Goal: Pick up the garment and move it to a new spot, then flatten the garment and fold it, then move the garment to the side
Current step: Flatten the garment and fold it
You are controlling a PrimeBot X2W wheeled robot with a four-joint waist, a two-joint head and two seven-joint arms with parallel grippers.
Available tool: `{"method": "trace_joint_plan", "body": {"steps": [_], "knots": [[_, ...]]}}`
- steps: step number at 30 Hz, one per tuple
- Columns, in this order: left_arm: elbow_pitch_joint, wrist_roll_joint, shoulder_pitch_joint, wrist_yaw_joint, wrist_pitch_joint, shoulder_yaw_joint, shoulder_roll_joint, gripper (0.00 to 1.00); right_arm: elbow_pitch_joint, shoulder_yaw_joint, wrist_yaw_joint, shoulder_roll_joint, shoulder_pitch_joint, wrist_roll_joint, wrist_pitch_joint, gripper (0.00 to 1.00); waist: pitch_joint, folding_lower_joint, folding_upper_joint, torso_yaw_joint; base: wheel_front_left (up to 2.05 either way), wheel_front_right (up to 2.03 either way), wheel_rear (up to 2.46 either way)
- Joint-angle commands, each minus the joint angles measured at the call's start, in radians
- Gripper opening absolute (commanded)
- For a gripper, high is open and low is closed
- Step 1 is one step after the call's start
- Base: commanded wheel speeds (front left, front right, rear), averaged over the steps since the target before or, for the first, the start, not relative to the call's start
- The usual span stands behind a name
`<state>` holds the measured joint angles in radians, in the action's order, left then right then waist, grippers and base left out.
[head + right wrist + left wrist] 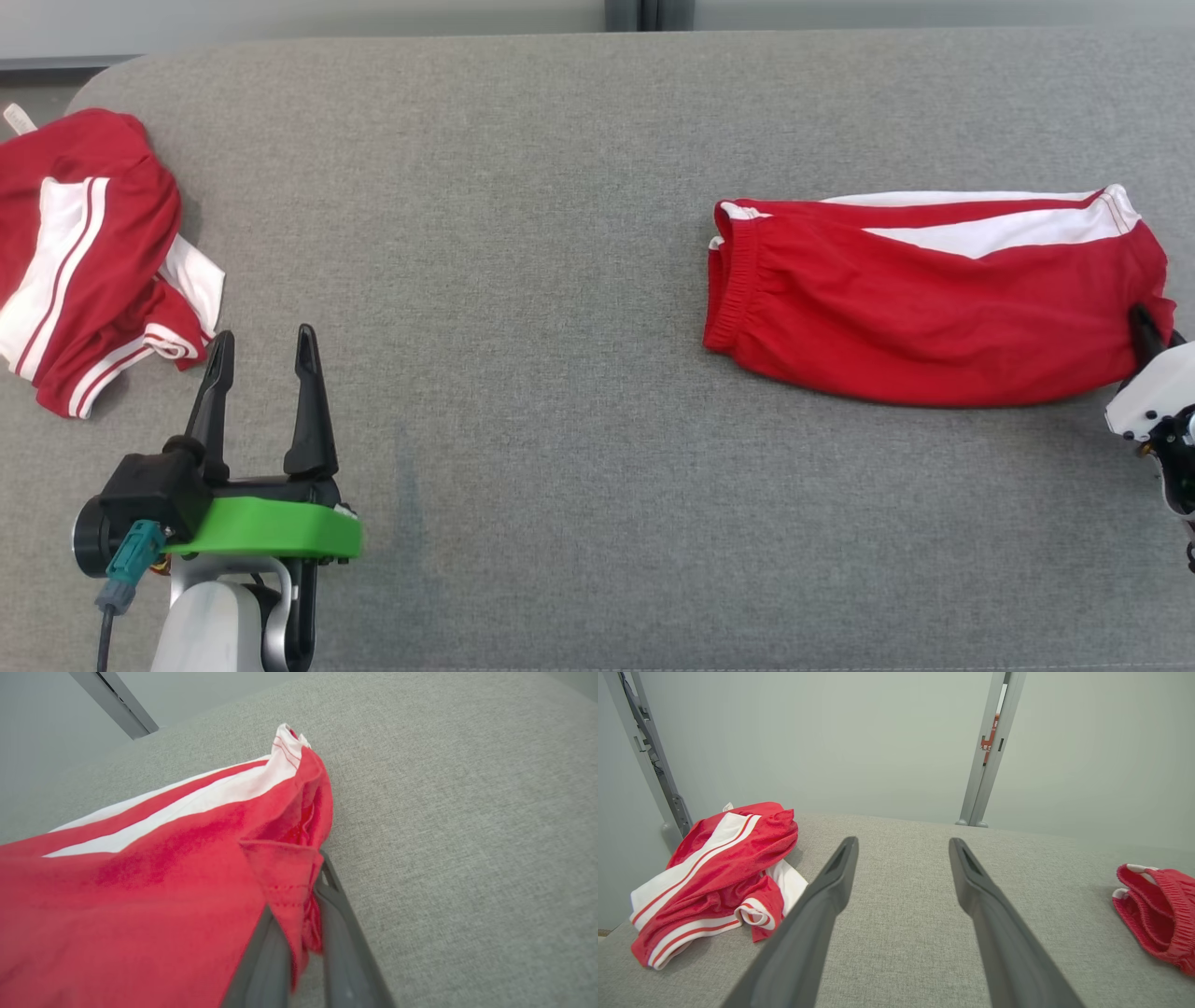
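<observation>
Where the garment lies: folded red-and-white shorts [934, 299], flat on the right of the grey fabric surface [523, 233].
Right gripper [1145, 336]: clamped on the shorts' right hem.
Left gripper [264, 347]: fingers spread wide, empty, near left.
Garments: two; the second garment [84, 252] lies crumpled, far left.
Grippers: two.

Right hand [1148, 338], cropped by the head view's right edge, its fingertips hidden in the pinched hem of the red shorts [934, 308]; crumpled red garment [84, 252] cropped at the left edge; shorts likewise cropped in the left wrist view.
</observation>
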<state>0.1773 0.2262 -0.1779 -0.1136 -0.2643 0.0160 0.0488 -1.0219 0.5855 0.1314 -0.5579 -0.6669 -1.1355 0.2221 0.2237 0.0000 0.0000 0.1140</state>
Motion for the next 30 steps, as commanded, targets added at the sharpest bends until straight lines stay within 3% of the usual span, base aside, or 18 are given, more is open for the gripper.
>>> {"method": "trace_joint_plan", "body": {"steps": [1, 16, 25, 30], "knots": [[0.0, -0.011, 0.016, -0.001, 0.0, 0.005, 0.003, 1.0, 0.002, -0.003, -0.001, 0.006, 0.004, -0.006, 0.01, 0.0, -0.01, 0.0, 0.0, -0.009, 0.0, 0.0, 0.0], [0.037, -0.063, 0.048, 0.004, 0.0, 0.032, 0.003, 1.0, 0.214, 0.061, -0.001, 0.11, -0.066, 0.087, 0.038, 0.0, -0.065, 0.0, 0.0, 0.005, 0.0, 0.0, 0.0], [0.045, -0.043, 0.063, 0.013, 0.0, 0.012, 0.003, 1.0, 0.35, 0.12, -0.001, 0.195, -0.007, 0.151, 0.029, 0.0, -0.079, 0.0, 0.0, 0.034, 0.0, 0.0, 0.0], [0.053, -0.03, 0.052, 0.018, 0.0, -0.003, 0.003, 1.0, 0.345, 0.135, -0.001, 0.256, 0.042, 0.181, 0.025, 0.0, -0.073, 0.0, 0.0, 0.054, 0.0, 0.0, 0.0]]}}
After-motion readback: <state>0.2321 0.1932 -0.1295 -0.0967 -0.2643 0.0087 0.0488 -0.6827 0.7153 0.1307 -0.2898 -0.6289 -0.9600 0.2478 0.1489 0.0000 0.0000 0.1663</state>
